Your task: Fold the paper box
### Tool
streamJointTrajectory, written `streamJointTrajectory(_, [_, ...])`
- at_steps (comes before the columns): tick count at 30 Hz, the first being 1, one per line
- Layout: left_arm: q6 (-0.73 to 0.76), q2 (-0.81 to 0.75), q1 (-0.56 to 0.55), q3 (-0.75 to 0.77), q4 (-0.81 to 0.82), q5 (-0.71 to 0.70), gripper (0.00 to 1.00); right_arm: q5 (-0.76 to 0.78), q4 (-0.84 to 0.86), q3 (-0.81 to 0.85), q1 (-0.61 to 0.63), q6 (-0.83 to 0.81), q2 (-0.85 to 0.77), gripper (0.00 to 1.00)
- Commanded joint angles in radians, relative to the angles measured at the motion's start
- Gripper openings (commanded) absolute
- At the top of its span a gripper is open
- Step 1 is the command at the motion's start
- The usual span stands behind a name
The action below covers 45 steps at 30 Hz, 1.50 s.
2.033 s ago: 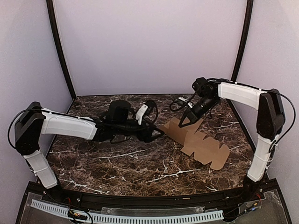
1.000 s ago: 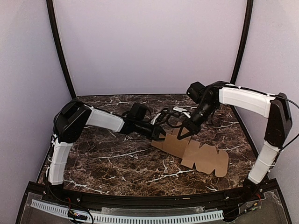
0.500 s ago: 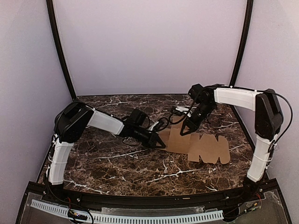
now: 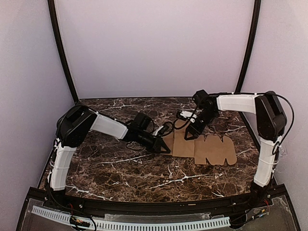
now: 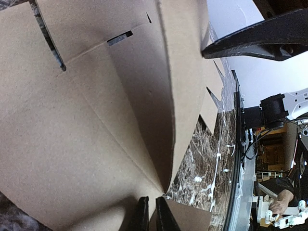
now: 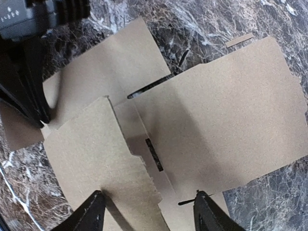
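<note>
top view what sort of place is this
Probably a robot lab cell: plain lilac walls and black poles enclose a marble-pattern table, and the left wrist view shows cabling and a person's hand beyond its edge.

one box (image 4: 211, 151), a single partly folded brown sheet. one worktop (image 4: 120, 168) of dark marble pattern. two arms: one left arm (image 4: 106, 126) and one right arm (image 4: 236, 102). four fingers in all, two to each arm: the left fingers (image 5: 143, 217) make one pair and the right fingers (image 6: 91, 216) make the other. one small cardboard strip (image 6: 239, 40) shows in the right wrist view. two black poles (image 4: 60, 53) stand at the back corners.
</note>
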Motion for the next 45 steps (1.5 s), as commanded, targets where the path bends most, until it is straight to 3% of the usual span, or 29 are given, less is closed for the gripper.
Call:
streamJointTrajectory(1, [0.012,0.006,0.002,-0.015,-0.025,-0.002,0.07,0.079,0.087,-0.039,-0.008,-0.005,0.041,0.68])
streamJointTrajectory(4, [0.01,0.006,0.002,-0.016,-0.018,-0.001,0.07,0.105,0.128,-0.084,-0.007,-0.017,0.041,0.81])
streamJointTrajectory(5, [0.007,0.007,0.003,-0.018,-0.016,0.0,0.07,0.118,0.149,-0.108,-0.005,-0.021,0.036,0.94])
streamJointTrajectory(6, [0.006,0.007,0.004,-0.018,-0.012,0.002,0.07,0.128,0.173,-0.136,-0.001,-0.026,0.03,0.98])
streamJointTrajectory(13, [-0.03,0.007,0.017,-0.021,0.034,0.017,0.06,0.296,0.348,-0.331,0.041,-0.067,-0.011,0.99])
streamJointTrajectory(19, [-0.038,0.013,0.039,-0.005,0.037,0.018,0.06,0.341,0.374,-0.365,0.049,-0.033,-0.037,0.99])
streamJointTrajectory(22, [-0.001,0.037,0.064,0.065,-0.025,0.008,0.06,0.249,0.296,-0.319,0.048,-0.004,-0.115,0.99])
streamJointTrajectory(28, [0.189,0.105,0.118,0.292,-0.24,0.016,0.06,-0.083,0.074,-0.163,0.01,-0.052,-0.257,0.99])
streamJointTrajectory(34, [0.256,0.09,0.145,0.44,-0.352,-0.027,0.1,-0.222,-0.026,-0.025,-0.055,-0.018,-0.18,0.99])
streamJointTrajectory(40, [0.109,-0.041,0.142,0.288,-0.163,-0.128,0.16,-0.49,-0.208,0.099,-0.078,0.01,-0.044,0.99])
streamJointTrajectory(45, [0.014,-0.227,0.112,0.033,-0.011,-0.223,0.17,-0.466,-0.274,0.123,-0.064,0.013,-0.052,0.99])
